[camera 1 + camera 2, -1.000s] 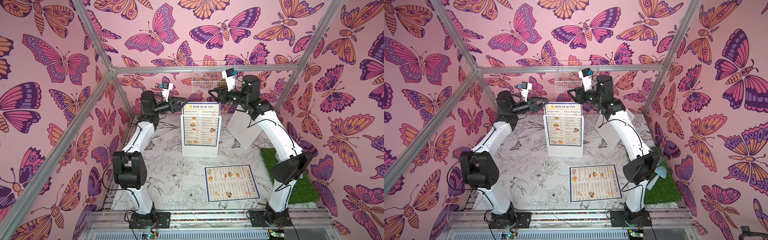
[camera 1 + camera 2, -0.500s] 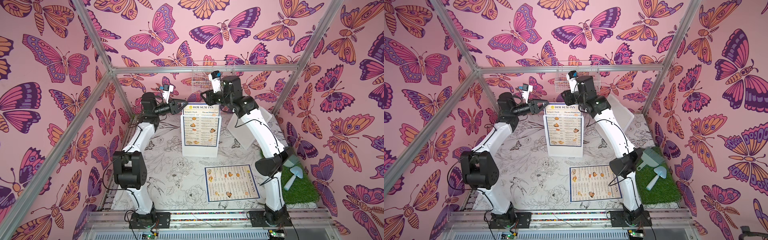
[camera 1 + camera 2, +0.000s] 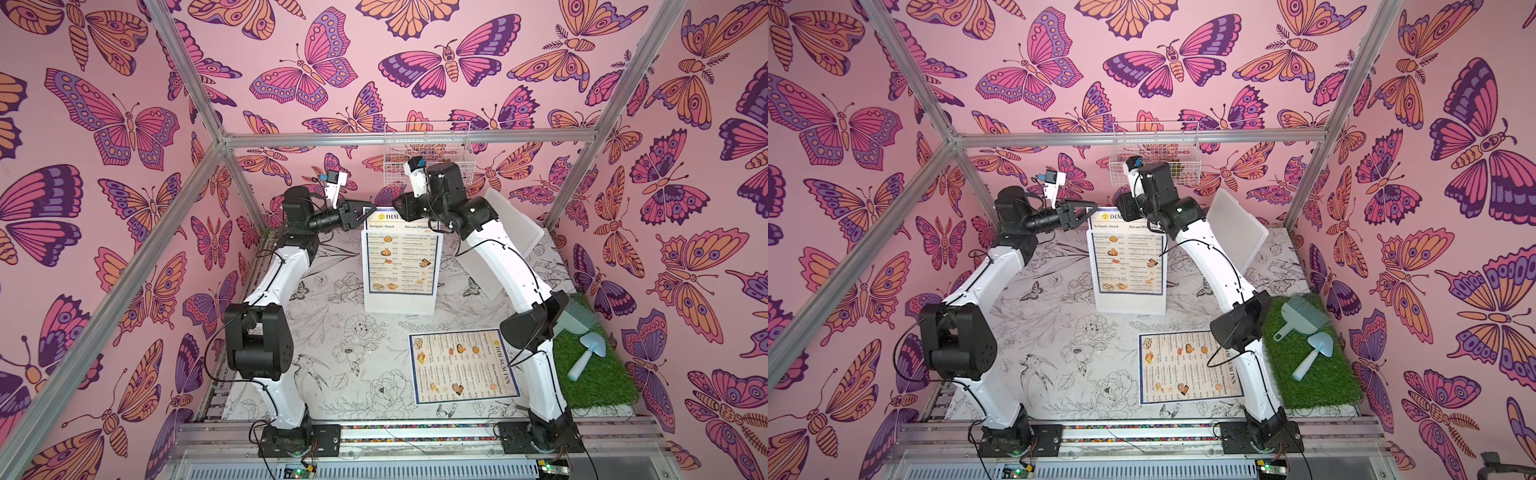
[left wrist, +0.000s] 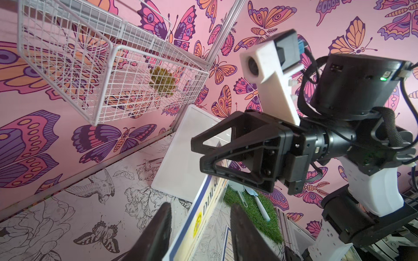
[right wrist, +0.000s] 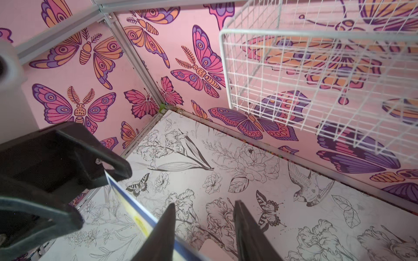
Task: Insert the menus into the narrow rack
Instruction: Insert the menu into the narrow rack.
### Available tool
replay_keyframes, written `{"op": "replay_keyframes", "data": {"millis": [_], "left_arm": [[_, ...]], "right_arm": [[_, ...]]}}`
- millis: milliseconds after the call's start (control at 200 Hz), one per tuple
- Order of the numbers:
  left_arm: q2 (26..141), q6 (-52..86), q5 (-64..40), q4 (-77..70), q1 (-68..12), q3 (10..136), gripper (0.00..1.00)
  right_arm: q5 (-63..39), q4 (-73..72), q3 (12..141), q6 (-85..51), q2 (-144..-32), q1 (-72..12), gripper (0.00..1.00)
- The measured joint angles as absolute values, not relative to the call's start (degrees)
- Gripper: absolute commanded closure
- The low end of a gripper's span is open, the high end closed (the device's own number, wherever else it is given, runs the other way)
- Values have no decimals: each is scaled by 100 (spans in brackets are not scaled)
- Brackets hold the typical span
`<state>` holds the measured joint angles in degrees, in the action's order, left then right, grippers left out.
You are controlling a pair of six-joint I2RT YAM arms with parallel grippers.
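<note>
Close to the near edge of the tabletop (image 3: 332, 353), on the right arm's side, one menu (image 3: 463, 365) lies flat and face up, its "DIM SUM INN" heading turned toward the right edge. The right arm's elbow hangs over its far right corner. No gripper is near this sheet. Just beside it, in the near right corner, is a green grass mat (image 3: 1320, 390) carrying a pale blue trowel (image 3: 1312, 357) and a small brush (image 3: 1304, 313).

Farther in, about mid-tabletop, stands the narrow rack (image 3: 399, 305). The other menu (image 3: 401, 262) is upright in it, with the printed face toward the near edge and the heading strip rising above the rack's front panel.

Both grippers meet at that top strip. The left gripper (image 3: 368, 210) reaches in level from the left edge side. In the left wrist view its fingers (image 4: 162, 226) are spread, with the menu's top edge running between them and a gap on each side. The right gripper (image 3: 395, 208) sits over the right part of the heading and covers much of the lettering. Its jaws are also spread. In the right wrist view the sheet's edge passes by one finger (image 5: 162, 228) rather than through the middle of the gap, and I cannot tell if it touches. Neither gripper pinches the sheet.

Beyond, a white tray (image 3: 511, 232) leans in the far right corner. A white wire basket (image 3: 428, 145) hangs on the far wall and holds a small succulent (image 4: 161, 80).
</note>
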<state>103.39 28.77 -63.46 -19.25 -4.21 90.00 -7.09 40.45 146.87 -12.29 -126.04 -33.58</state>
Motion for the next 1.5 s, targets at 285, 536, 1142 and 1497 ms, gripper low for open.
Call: {"op": "replay_keyframes", "data": {"millis": [285,536,1142,1497], "left_arm": [[10322,2880,-6342,-1925,-421,8927,55],[10320,2880,-6340,-1925,-421,8927,55],[10099,2718,-6055,-1682,-432,8823,55],[10009,2502,-5887,-1446,-454,8764,55]], "right_arm": [[-711,4163,14324,-1190,-12269,-3391,58],[-729,4272,14077,-1131,-12051,-3402,60],[-644,4436,14484,-998,-12114,-3406,60],[-600,4521,14435,-895,-12206,-3406,61]]}}
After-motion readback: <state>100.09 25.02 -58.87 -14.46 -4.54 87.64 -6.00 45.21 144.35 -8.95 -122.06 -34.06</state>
